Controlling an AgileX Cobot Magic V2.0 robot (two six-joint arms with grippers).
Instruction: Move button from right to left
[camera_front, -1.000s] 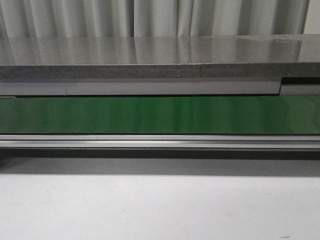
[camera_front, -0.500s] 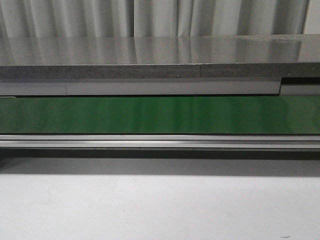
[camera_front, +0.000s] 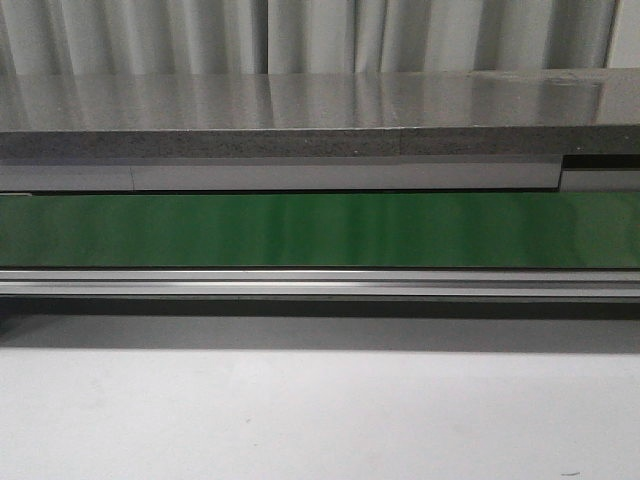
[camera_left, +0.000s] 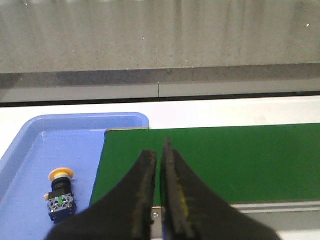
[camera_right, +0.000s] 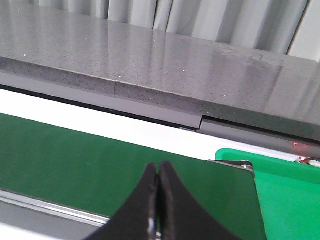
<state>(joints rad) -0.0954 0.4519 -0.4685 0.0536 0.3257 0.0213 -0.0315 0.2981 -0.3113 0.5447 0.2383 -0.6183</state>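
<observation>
The button (camera_left: 60, 194) lies on its side in the blue tray (camera_left: 30, 150). Its long axis runs from the orange-yellow cap to the black body, with the cap at the end farther from the wrist camera and the body nearer to it. In the left wrist view, the button lies beside the left gripper (camera_left: 161, 159), apart from it and off to one side of the fingers (camera_left: 146, 175). The left fingers are nearly closed, with only a thin gap between them, and hold nothing. They hang over the edge of the green belt (camera_left: 215, 160), which overlaps the blue tray.

The right gripper (camera_right: 158, 172) has its fingers (camera_right: 150, 192) pressed together and empty, over the green belt. A green tray (camera_right: 285, 192) lies beyond the belt end; the visible part holds nothing.

The grey counter (camera_front: 300, 100) runs behind the belt.
</observation>
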